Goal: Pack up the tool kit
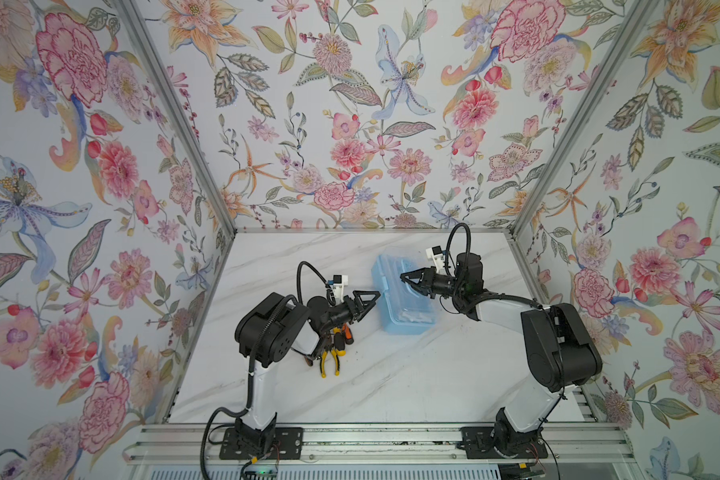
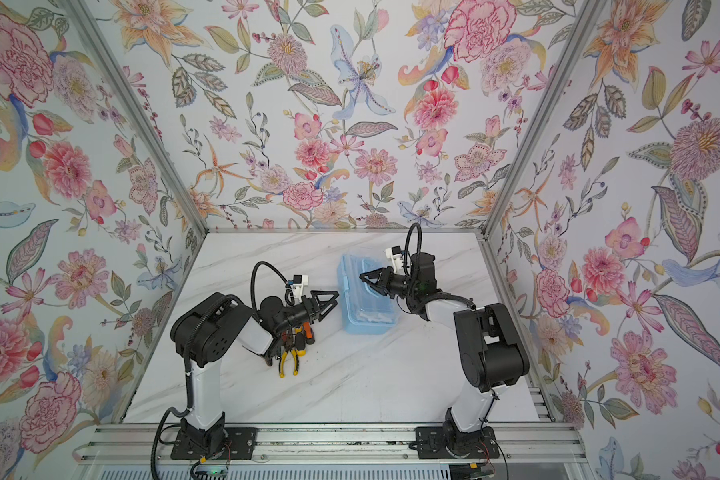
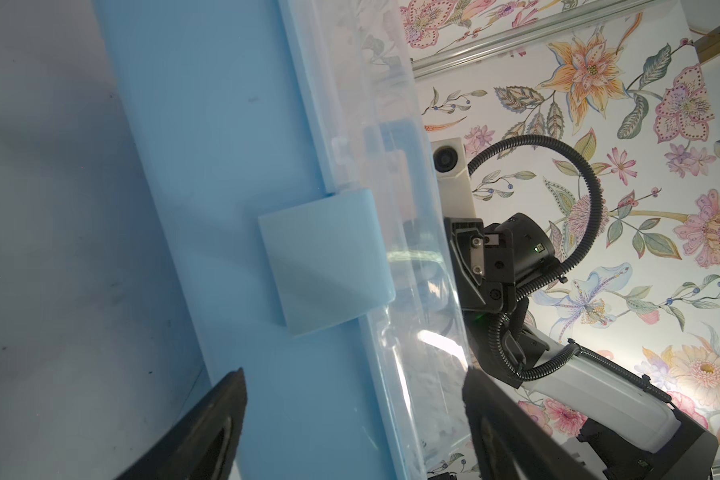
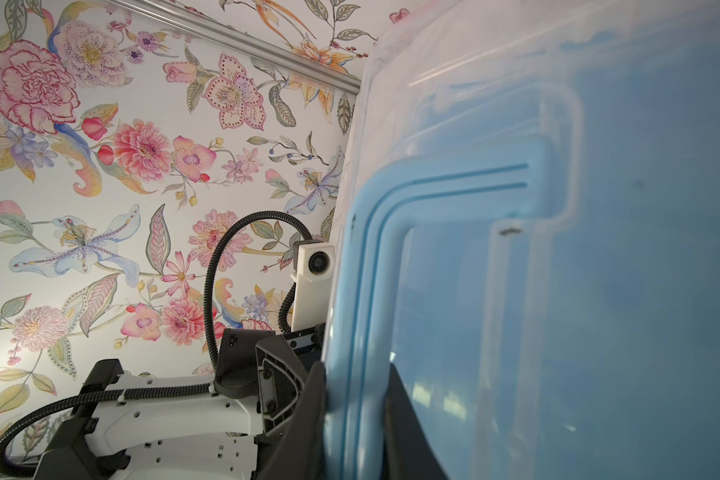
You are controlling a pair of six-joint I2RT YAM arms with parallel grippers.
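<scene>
The tool kit is a light blue box with a clear lid, standing mid-table in both top views. My right gripper is shut on the box's blue handle on top of the lid. Just left of the box, my left gripper stands open, facing the box's side, with nothing between its fingers. A blue latch flap lies flat against that side. Yellow-handled pliers and screwdrivers lie on the table under the left arm.
The white marble table is fenced by flowered walls and metal posts on three sides. An aluminium rail carrying both arm bases runs along the front edge.
</scene>
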